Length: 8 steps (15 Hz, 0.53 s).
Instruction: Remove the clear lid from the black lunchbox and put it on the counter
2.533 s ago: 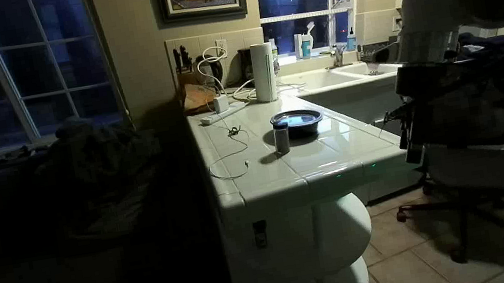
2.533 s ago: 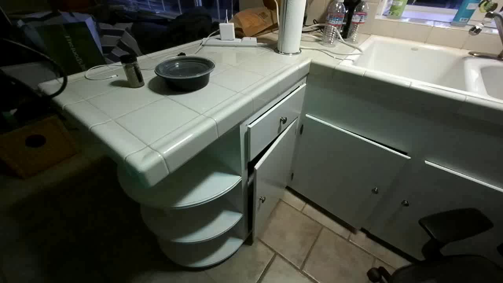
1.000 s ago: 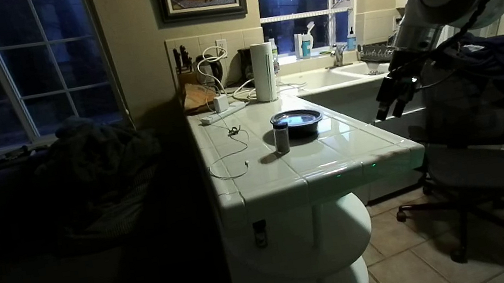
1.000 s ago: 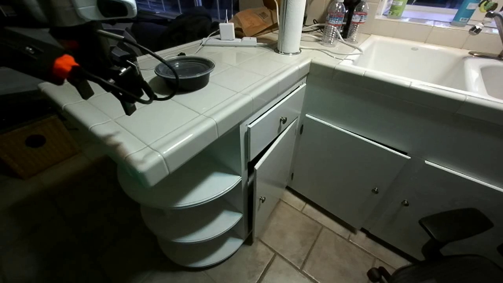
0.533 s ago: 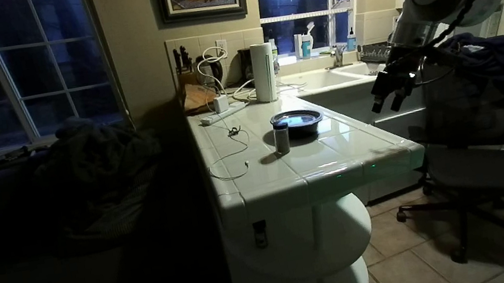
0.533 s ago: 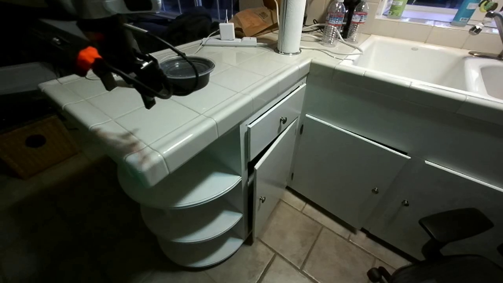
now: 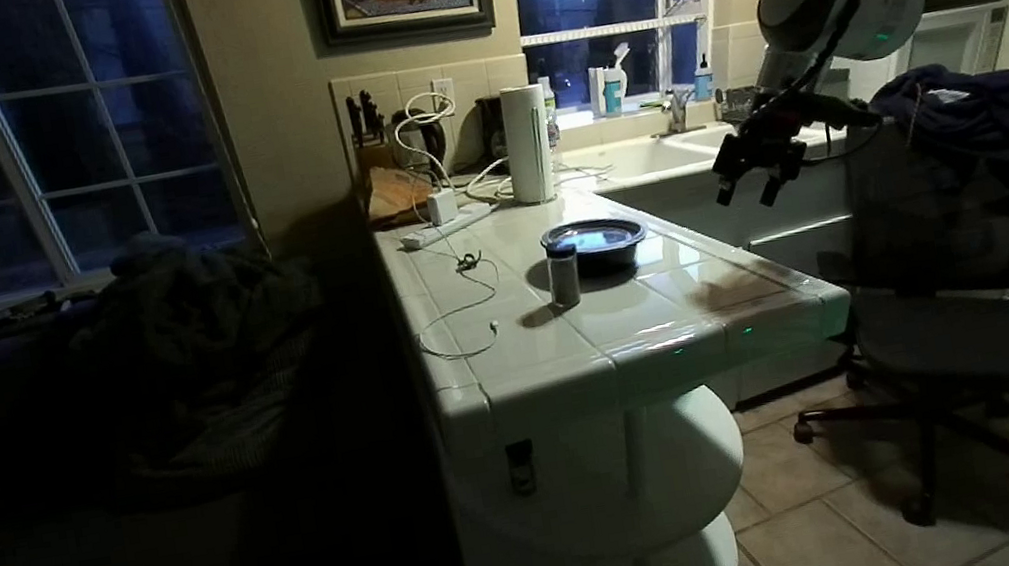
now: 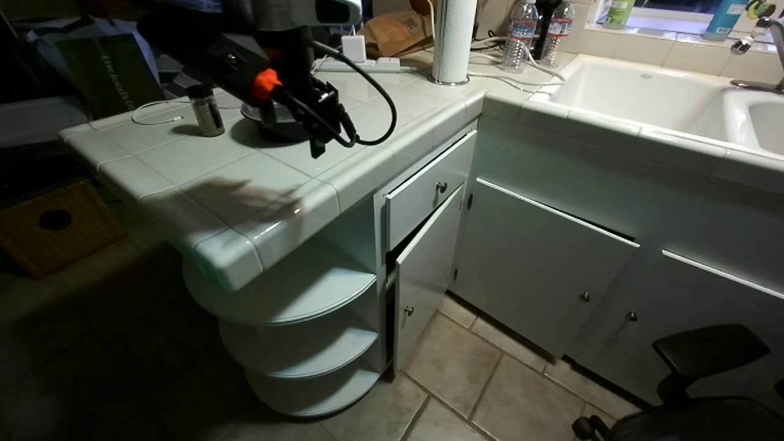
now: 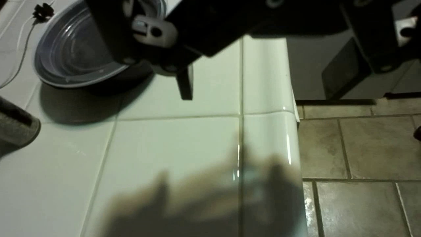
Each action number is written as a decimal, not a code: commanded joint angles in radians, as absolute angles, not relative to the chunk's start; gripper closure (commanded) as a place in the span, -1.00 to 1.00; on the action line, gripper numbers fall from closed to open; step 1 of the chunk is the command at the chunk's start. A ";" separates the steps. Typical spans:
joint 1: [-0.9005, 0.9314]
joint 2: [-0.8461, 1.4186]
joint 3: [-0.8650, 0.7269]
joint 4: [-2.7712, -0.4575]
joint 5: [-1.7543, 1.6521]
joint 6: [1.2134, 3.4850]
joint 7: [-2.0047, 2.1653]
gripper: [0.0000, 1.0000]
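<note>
i find the clear lid (image 9: pixel 77 46) seated on the black lunchbox (image 7: pixel 612 258), which stands on the tiled surface (image 7: pixel 533 365). in the wrist view, both lie outside the fingers (image 9: pixel 343 72), beyond one tip. i record the fingers spread wide, clear of both, with surface showing between them.
</note>
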<state>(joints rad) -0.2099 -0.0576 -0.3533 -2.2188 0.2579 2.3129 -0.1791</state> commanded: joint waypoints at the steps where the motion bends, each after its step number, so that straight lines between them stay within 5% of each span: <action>1: -0.238 0.095 -0.331 -2.044 0.296 2.269 -0.150 -1.00; 6: -0.266 0.225 -0.284 -1.874 0.330 2.253 -0.081 -1.00; 8: -0.274 0.261 -0.265 -1.823 0.335 2.235 -0.047 -0.77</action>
<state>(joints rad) -0.2474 0.1899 -0.2984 -1.9245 0.3076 2.2921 -0.0958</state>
